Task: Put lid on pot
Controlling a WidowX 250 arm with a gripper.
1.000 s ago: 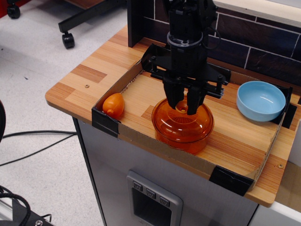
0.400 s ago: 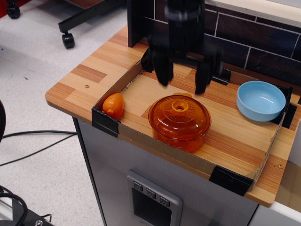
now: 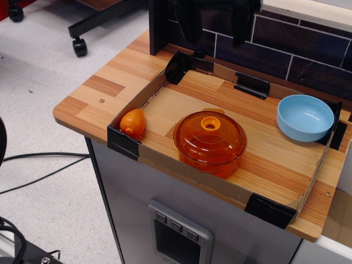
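Lid (image 3: 210, 136): seated level on the pot (image 3: 212, 159), knob (image 3: 209, 124) at centre pointing straight up; round, so no long axis to record. Rim of lid matches rim of pot all round.

Pot: upright near the middle of the desk (image 3: 278, 165), inside the low cardboard border; one tab handle shows at its far rim. Closed by the lid; through the orange wall no contents can be made out.

Bowl (image 3: 305, 117): light blue, upright, at the right rear corner, well apart from the pot; interior bare.

Fruit (image 3: 132, 123): orange, egg-shaped, at the left front corner against the border, near the pot but not touching.

Pincer (image 3: 212, 25): high at the top edge, blurred, two dark fingers (image 3: 190, 25) spread wide apart, gripping nothing, well above the lid.
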